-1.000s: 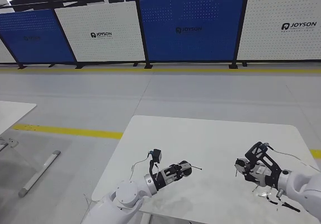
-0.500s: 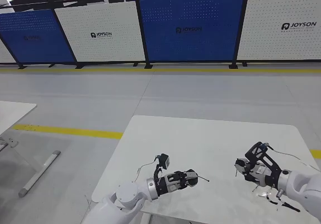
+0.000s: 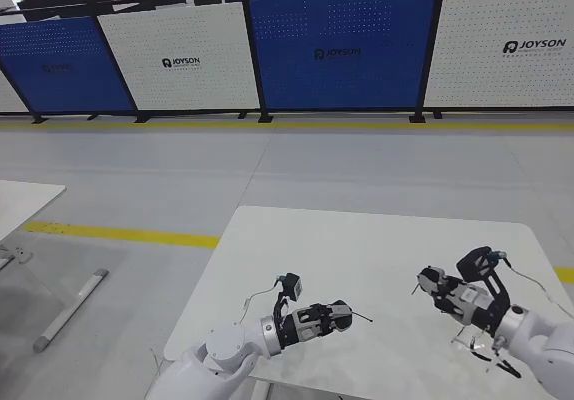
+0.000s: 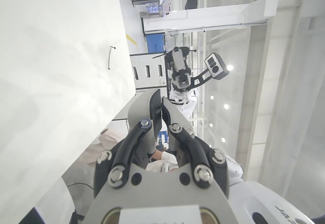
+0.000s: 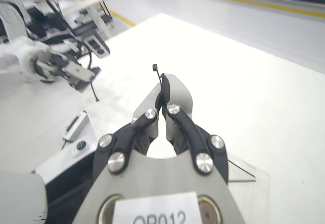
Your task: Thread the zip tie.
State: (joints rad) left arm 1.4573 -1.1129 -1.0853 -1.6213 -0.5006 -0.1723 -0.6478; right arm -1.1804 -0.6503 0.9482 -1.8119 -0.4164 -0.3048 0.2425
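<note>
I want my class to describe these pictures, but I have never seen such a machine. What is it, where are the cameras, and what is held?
It is a robot with two arms at a white table. The top view looks down from above the arms; each wrist view comes from a camera riding on one arm. The right arm's fingers are shut on a black zip tie, whose head pokes out. The left arm's fingers pinch a thin black strand, probably another tie. A spare tie lies on the table.
</note>
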